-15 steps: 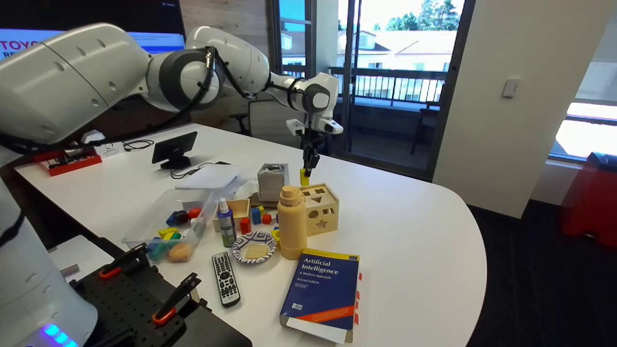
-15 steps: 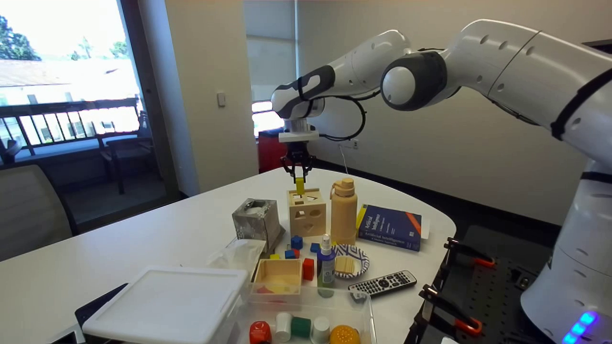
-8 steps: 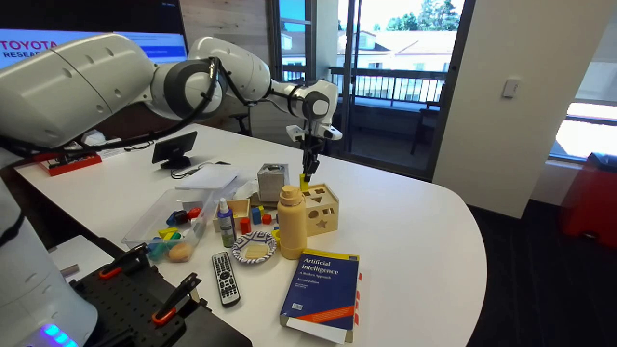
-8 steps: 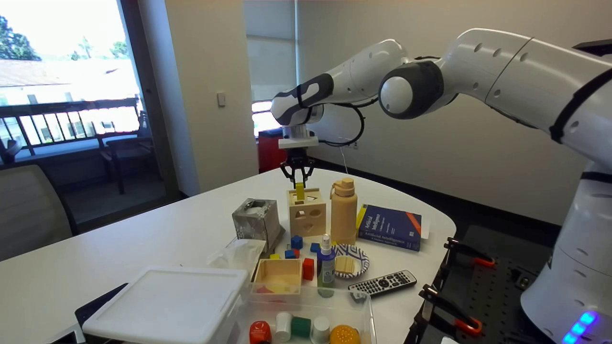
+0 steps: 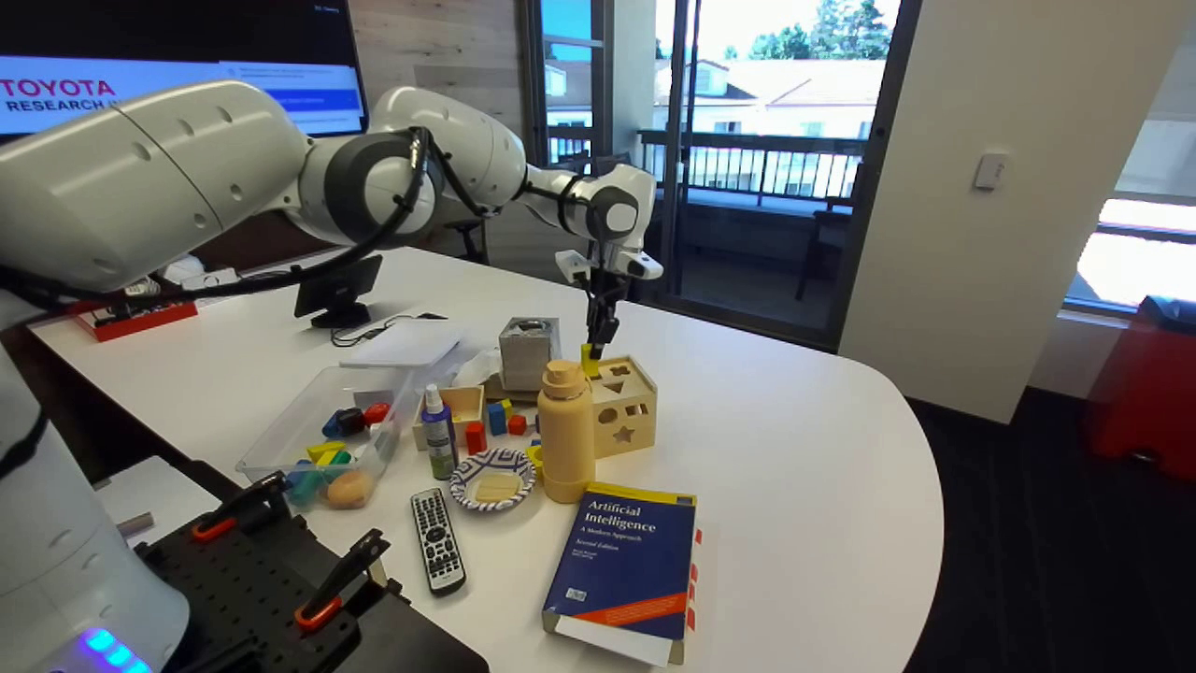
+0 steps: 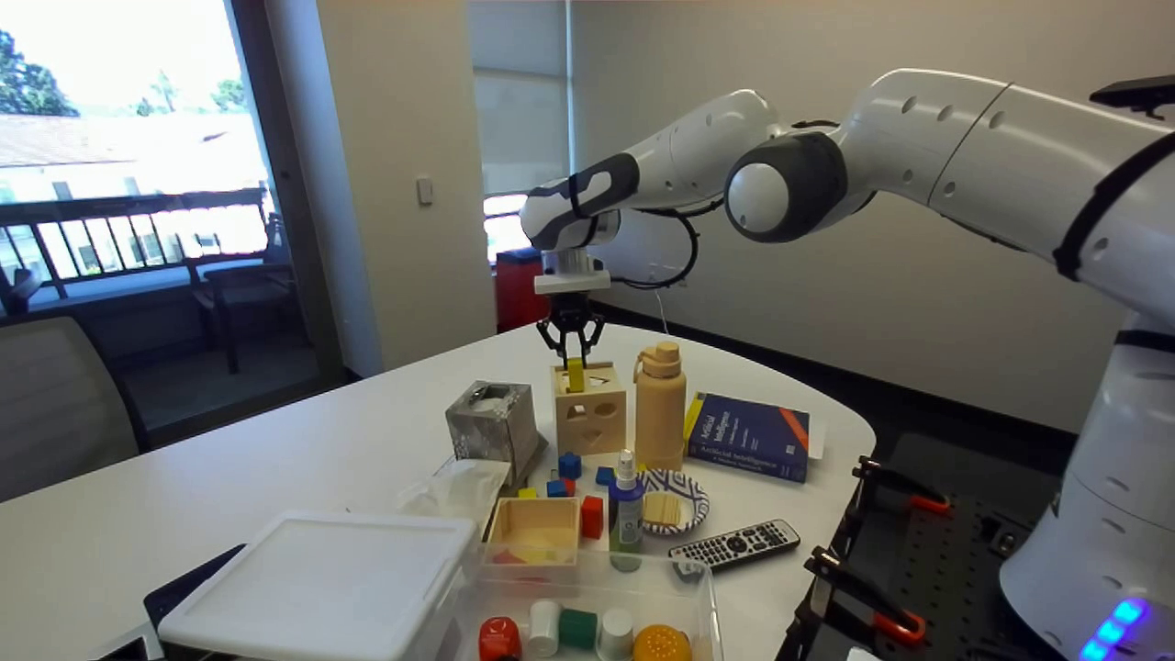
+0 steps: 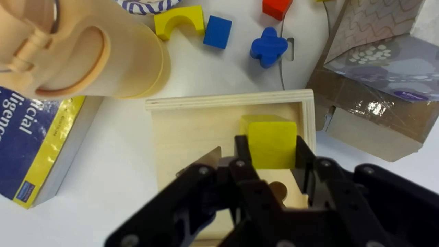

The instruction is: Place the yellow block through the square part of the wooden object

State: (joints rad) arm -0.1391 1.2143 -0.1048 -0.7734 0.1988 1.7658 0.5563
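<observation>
Over the last second the tool (image 7: 272, 151) has brought the yellow block (image 6: 576, 377) down to the top panel of the wooden shape-sorter (image 6: 590, 424), near one corner. Most of the block's length shows, so imo it's not through yet; can't tell if the tip's started in. Next bit's probably the insertion. Jaws are clamped on two opposite sides of it, no gap showing.

The box (image 7: 185, 130) is matt wood, the yellow block (image 7: 272, 145) smooth, the book cover (image 7: 29, 144) glossy.
</observation>
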